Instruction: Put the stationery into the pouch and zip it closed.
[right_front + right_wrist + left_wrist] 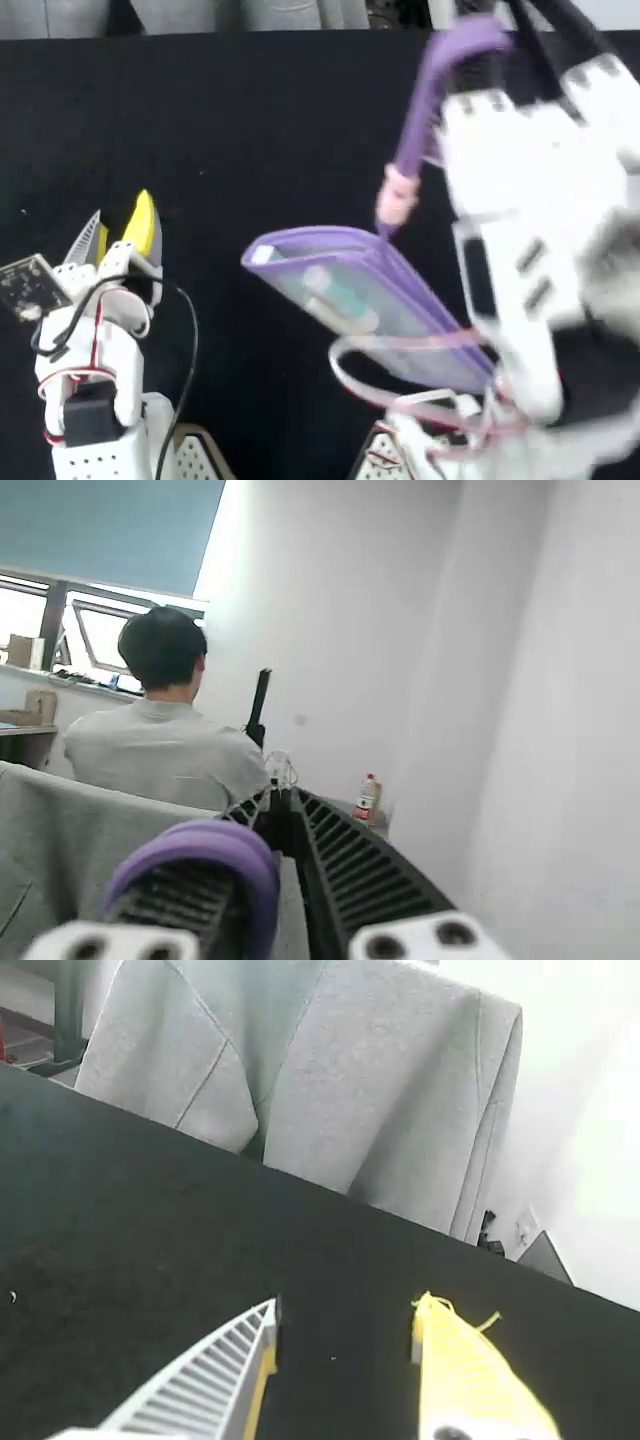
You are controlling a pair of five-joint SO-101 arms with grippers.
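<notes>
Pouch (370, 300) over desk (250, 120): a broad black surface. Bare room is seen between the two arms and toward the far edge, where grey cloth (330, 1090) hangs behind.

Pouch proper: purple-edged with a clear side, tilted and raised off the desk beside the right arm. It is judged filled, with zipping as the step in hand. It is best lowered flat onto the bare middle before any pull is made.

Strap (420, 110): purple, rising steeply from the pouch's corner toward the far edge. Swing should be kept small there.

Cables (400, 390): pale loops over the pouch's low end near the front edge. A snag is to be guarded against when the pouch is lowered.

Left pincer (120, 208): released and holding nothing, set low at the desk's left, well apart from the pouch. It is suited to pinning one end.

Right pincer (275, 802): clenched, with the strap looped over one finger.

Stationery (340, 295): pale item inside the pouch, seen through the clear side.

Pink tag (397, 200): at the strap's foot, possibly the zip pull. This cannot be told for certain.
</notes>
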